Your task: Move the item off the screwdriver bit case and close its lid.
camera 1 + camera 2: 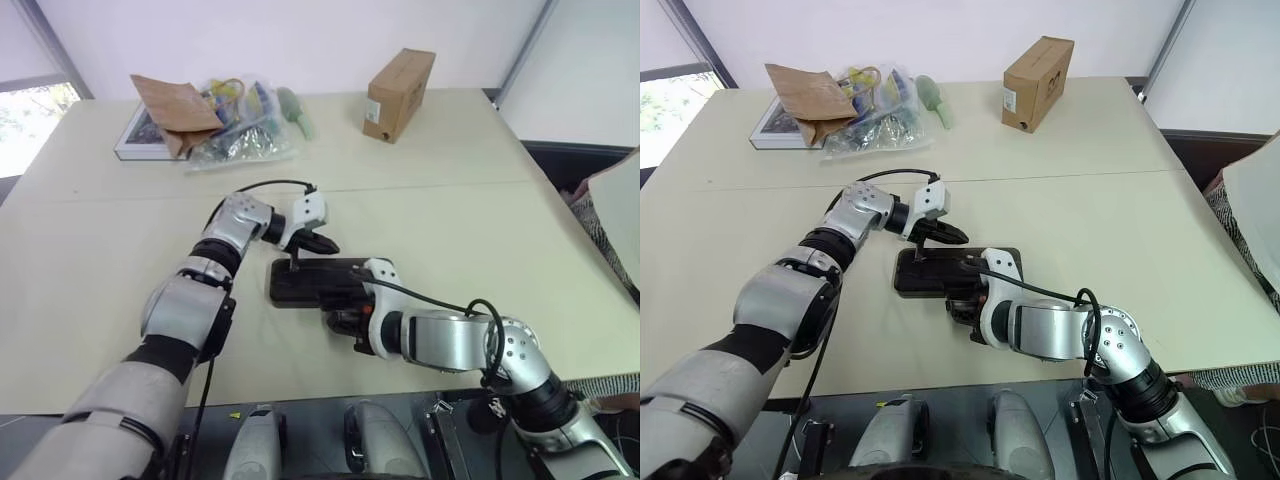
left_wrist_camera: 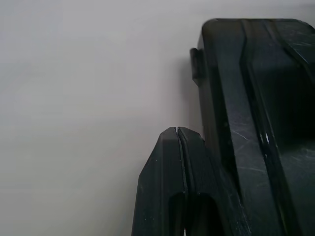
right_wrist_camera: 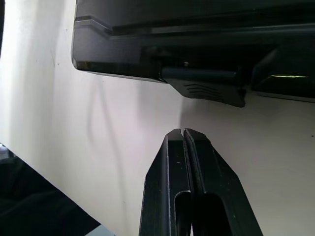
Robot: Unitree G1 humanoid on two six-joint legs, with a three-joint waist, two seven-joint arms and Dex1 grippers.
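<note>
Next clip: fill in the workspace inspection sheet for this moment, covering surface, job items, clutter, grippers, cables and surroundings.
Surface: pale beige table with a seam line across it.
Job's things: screwdriver bit case lies flat mid-table, lid down over it; whether the latch has caught cannot be told. Small black item: nothing seen.
Clutter: cardboard box upright at the far edge; brown paper bag, plastic bag of bits and a flat book-like thing far left.
Grippers: left gripper shut, empty, at the case's far edge; right gripper shut, empty, just short of the latch.
Cables: black cable looped along the left wrist; another on the right forearm.
Surroundings: white wall, window at left.
</note>
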